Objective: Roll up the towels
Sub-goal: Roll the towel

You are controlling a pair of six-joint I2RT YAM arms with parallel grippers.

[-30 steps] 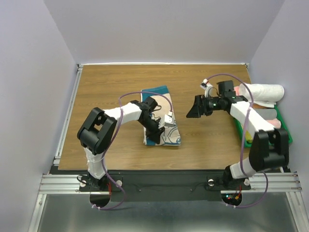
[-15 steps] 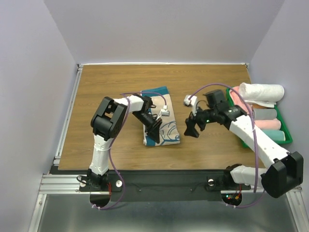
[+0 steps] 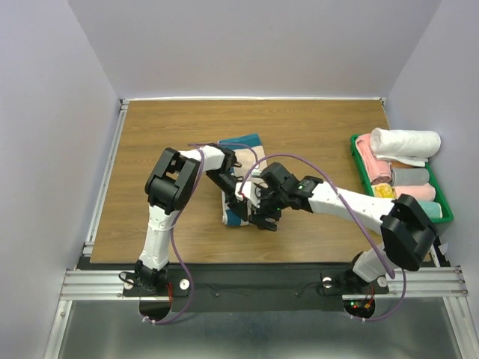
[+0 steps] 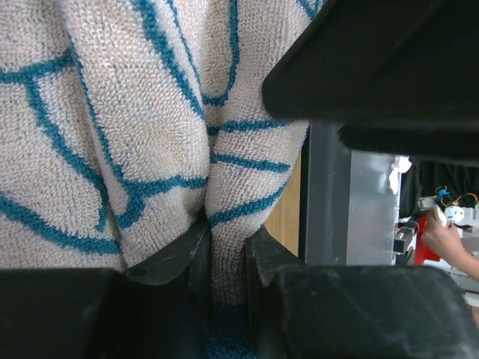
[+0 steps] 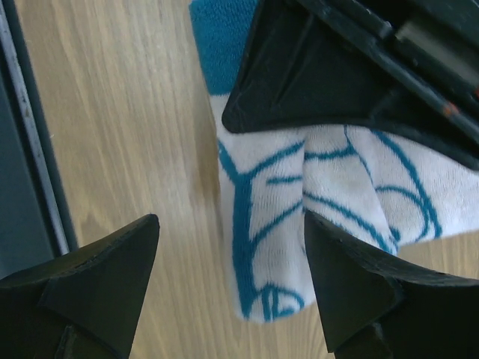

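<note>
Wood surface [image 3: 165, 142] with a green bin [image 3: 443, 203]
The bin sits at the surface's right edge, packed with cloth rolls: a white roll [image 3: 406, 142] lies on top, above a pink roll [image 3: 368, 153] and a grey roll [image 3: 412, 177].

Table centre: towel [image 3: 243, 142] lies here under both arms; left gripper [image 3: 238, 194] is clamped on a raised fold, and right gripper [image 3: 263, 217] hangs just beside it, jaws spread.
Between grippers: hardly any room.
Right edge: green bin [image 3: 443, 203] of rolled towels [image 3: 408, 142] blocks it.
Left half: bare wood of the table [image 3: 157, 142], crossed by the left arm.
Far edge: bare strip behind the towel.
Near-right corner: free wood under the right arm.
</note>
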